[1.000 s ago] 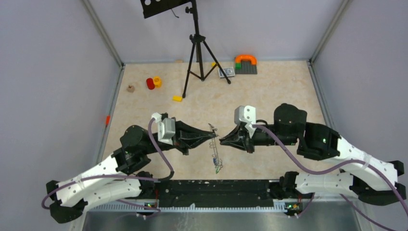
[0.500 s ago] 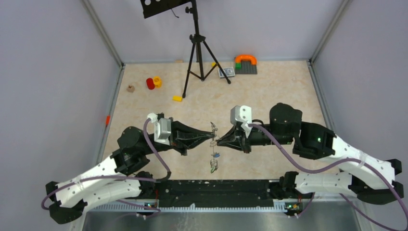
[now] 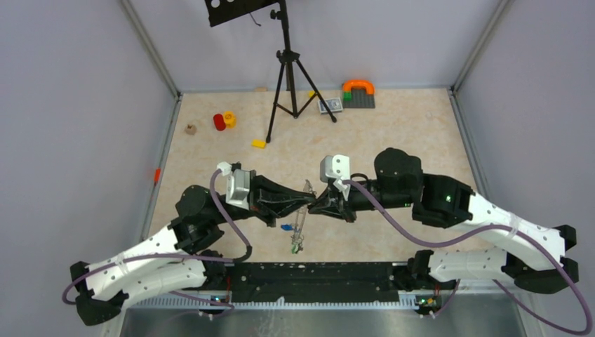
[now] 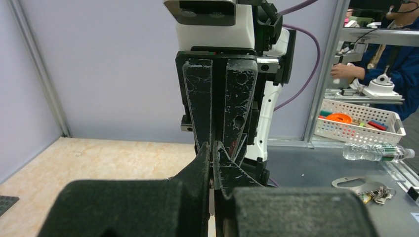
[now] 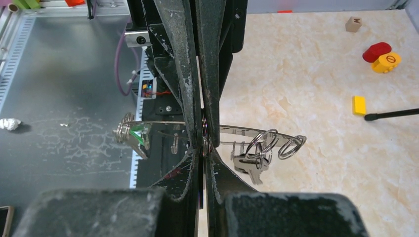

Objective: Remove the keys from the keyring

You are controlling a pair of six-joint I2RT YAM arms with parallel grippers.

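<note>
**DESK:** What stage does this catch?

**OPERATOR:** Mid-task as I read it, with no key off yet. My left gripper (image 3: 304, 203) and right gripper (image 3: 316, 205) meet nose to nose above the table (image 3: 393, 133). The keyring (image 5: 232, 129) is carried between them, clear of the surface.

**DESK:** And the jaws?

**OPERATOR:** Both pairs are closed flat on the keyring's band, at almost the same spot, from opposite sides. From the right wrist the band runs across the view as a thin strip, and my fingers pinch it near the middle. Neither gripper touches a key.

**DESK:** Where are the keys?

**OPERATOR:** The keys (image 5: 251, 162) all hang from the band on small split rings (image 5: 291, 145). A silver bunch hangs just beside the pinch on one side. The green-tagged key (image 5: 138, 134) sits at the far end on the other side. From overhead, the blue-tagged key (image 3: 286, 227) dangles toward my left arm.

**DESK:** What does the next move ask of you?

**OPERATOR:** In my judgement, one gripper holds the band steady while the other lets go and takes a single key or its split ring. It then has to work that ring round and off. The rings are small and crowd together, so I could catch two at once. The band may also swing when one grip releases.
</note>
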